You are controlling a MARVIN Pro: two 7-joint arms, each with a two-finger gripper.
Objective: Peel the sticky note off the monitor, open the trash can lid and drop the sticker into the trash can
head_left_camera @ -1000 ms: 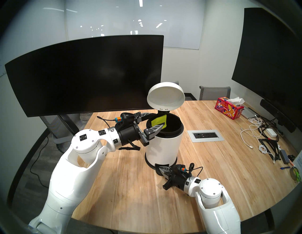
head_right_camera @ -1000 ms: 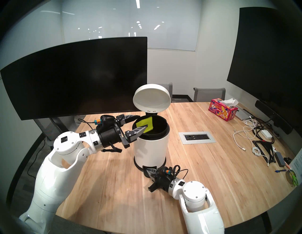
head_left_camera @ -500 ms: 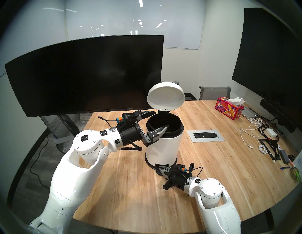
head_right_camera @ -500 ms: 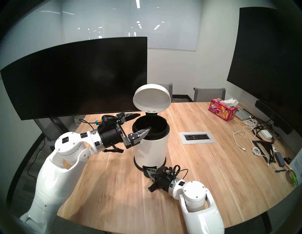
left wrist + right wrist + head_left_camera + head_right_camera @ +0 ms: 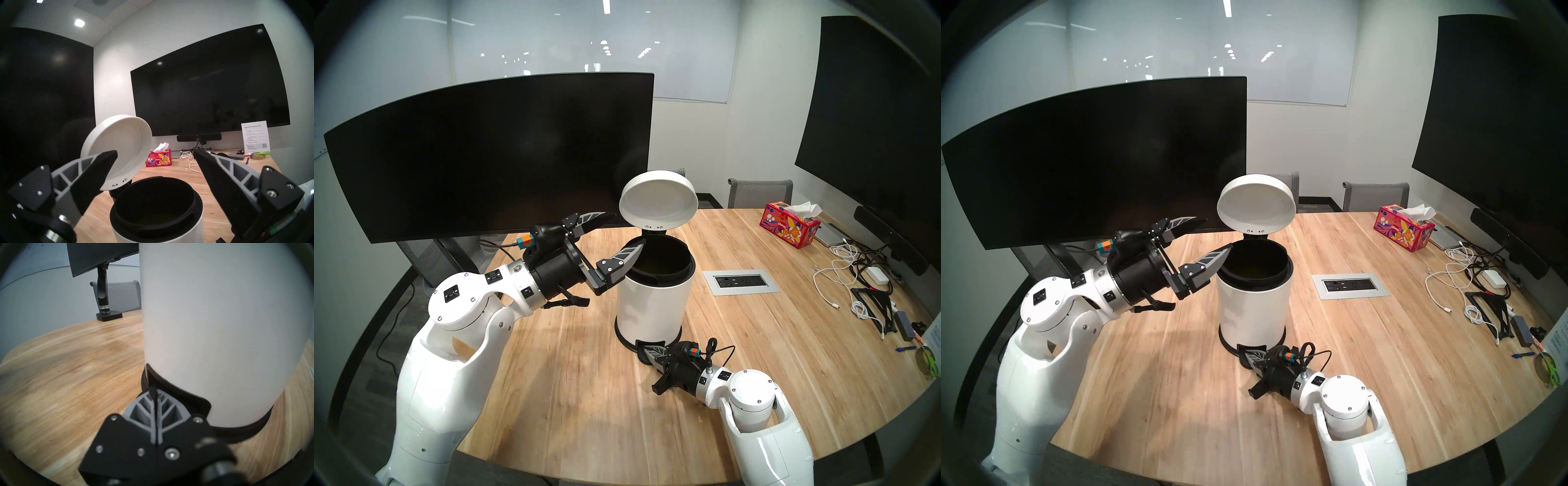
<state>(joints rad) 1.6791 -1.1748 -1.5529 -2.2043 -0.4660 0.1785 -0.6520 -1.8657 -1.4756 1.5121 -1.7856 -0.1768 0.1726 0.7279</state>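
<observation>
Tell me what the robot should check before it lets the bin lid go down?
1. Left gripper open and holding nothing: ok.
2. Sticky note inside the trash can: a faint yellow-green patch shows at the bottom, probably ok.
3. Left gripper's fingers away from the opening: not ok, one fingertip overlaps the rim.
4. Trash can lid up: ok.
5. Right gripper shut, pressing the foot pedal: ok.
6. Monitor free of notes: ok.
</observation>
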